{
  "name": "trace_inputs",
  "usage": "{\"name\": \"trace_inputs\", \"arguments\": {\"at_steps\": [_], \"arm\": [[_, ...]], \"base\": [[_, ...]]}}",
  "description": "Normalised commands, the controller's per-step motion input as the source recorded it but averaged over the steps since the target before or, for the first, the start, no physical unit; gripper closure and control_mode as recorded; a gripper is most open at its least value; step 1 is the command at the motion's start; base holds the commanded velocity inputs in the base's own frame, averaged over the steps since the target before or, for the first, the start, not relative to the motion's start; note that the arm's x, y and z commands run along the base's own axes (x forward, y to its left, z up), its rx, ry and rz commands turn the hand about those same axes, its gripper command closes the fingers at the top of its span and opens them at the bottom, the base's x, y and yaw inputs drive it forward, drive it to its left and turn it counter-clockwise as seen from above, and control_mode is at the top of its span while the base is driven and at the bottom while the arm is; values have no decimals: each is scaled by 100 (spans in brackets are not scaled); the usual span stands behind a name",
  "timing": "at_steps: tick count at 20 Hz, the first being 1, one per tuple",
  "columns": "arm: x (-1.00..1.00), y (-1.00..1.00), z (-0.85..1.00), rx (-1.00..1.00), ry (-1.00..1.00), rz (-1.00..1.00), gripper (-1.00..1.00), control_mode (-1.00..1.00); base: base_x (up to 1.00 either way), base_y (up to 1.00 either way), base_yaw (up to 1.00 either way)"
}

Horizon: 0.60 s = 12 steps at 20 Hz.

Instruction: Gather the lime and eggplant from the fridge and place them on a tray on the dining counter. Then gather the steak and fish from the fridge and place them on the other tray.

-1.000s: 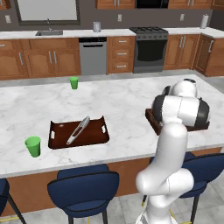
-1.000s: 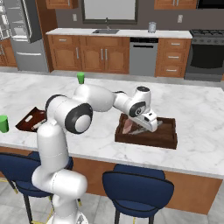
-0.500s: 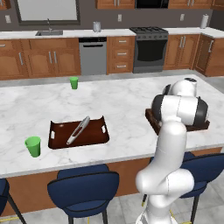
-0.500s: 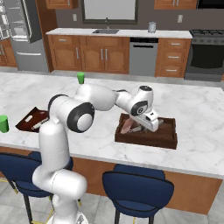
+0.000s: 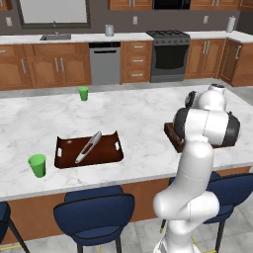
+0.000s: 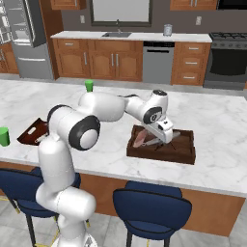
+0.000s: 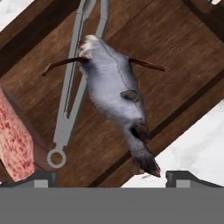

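Now standing apart where a second ago pinched shut: the jaws of the gripper (image 7: 111, 177), released, with nothing between them. In the right base view, arm otherwise sitting much as before, gripper (image 6: 161, 139) hanging just over the other tray (image 6: 185, 154).

Lying on the wooden floor of the other tray (image 7: 175, 52) in the hand view: the fish (image 7: 114, 92), grey and slim, resting free of the fingertips (image 7: 43, 177), tail pointing toward the tray's rim and the white marble beyond. Crossing beneath the fish: a pair of metal tongs (image 7: 70, 92), ring end lying near the steak (image 7: 15, 146), a red marbled slab sitting at the view's left edge, on the same tray. In the right base view, showing as a pinkish piece, steak (image 6: 141, 139) sitting at the tray's left end, partly hidden by the hand.

Resting on the dining counter (image 5: 138, 113), well apart from the other tray (image 5: 170, 133): the tray (image 5: 111, 154), holding a second pair of tongs (image 5: 88, 147); cannot tell lime or eggplant on it. Standing on the marble: one green cup (image 5: 37, 165) near the tray's left end, another green cup (image 5: 83, 93) further back. Standing at the far left of the right base view, door open: the fridge (image 6: 21, 43).
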Motion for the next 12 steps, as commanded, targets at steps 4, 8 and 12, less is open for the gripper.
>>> {"name": "trace_inputs", "arguments": {"at_steps": [4,8,12], "arm": [[-51,19,64,0,0,-8,-100,-100],[-71,30,63,0,0,-6,-100,-100],[-75,60,57,-2,0,-1,-100,-100]], "base": [[0,0,0],[0,0,0],[0,0,0]]}}
